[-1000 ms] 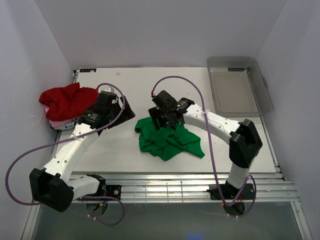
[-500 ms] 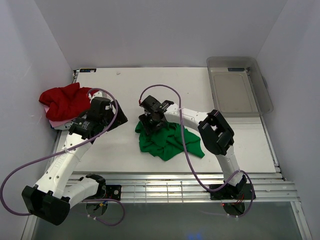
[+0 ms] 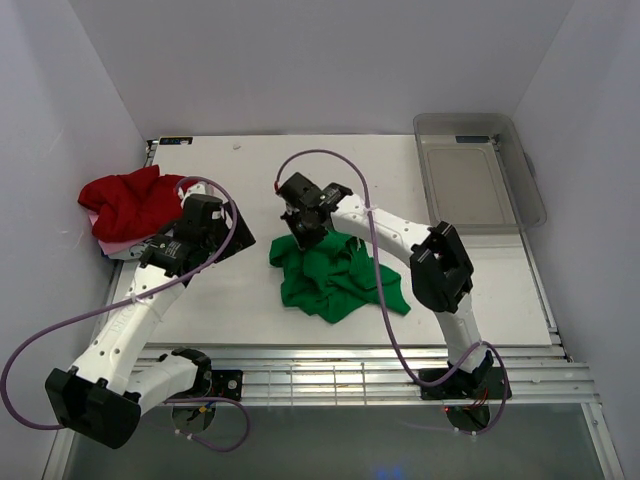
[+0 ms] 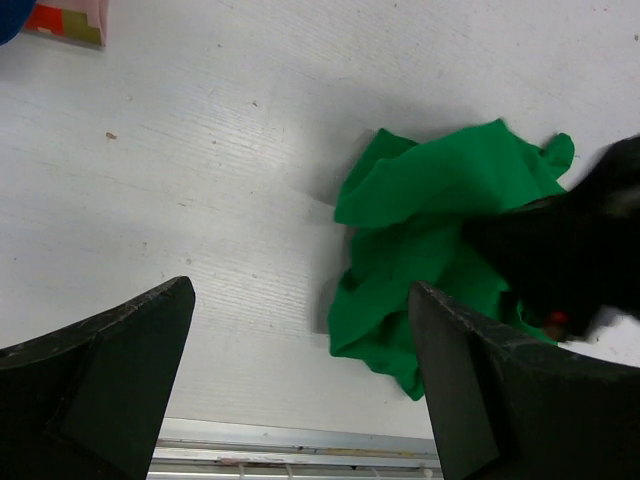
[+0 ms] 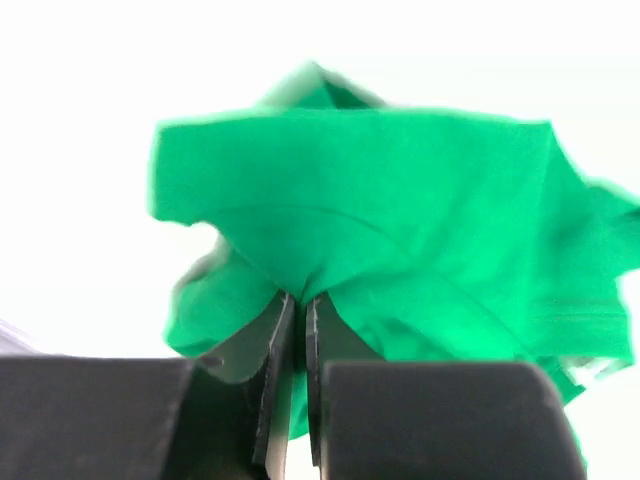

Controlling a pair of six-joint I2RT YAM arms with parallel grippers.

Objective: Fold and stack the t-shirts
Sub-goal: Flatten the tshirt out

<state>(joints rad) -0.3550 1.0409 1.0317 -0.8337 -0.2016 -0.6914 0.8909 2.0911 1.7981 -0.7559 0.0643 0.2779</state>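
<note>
The right gripper (image 5: 297, 300) pinches a fold at the far edge of the crumpled green shirt (image 3: 335, 280), the left gripper (image 4: 300, 300) hangs wide open just left of it, and the red shirt (image 3: 130, 200) lies well left, so this looks like spreading out before folding, needing a lift and pull.

Twin white arms
Left arm (image 3: 130, 312) and right arm (image 3: 392, 232): white links, black housings, a purple cable (image 3: 320, 152) looping along each; left gripper (image 4: 300, 288) fingers (image 4: 110, 385) are black wedges.

The table (image 3: 250, 290) is carrying a green shirt (image 3: 335, 280), a pink shirt (image 3: 110, 243) under a red shirt (image 3: 130, 200), and a bin (image 3: 465, 185).
</note>
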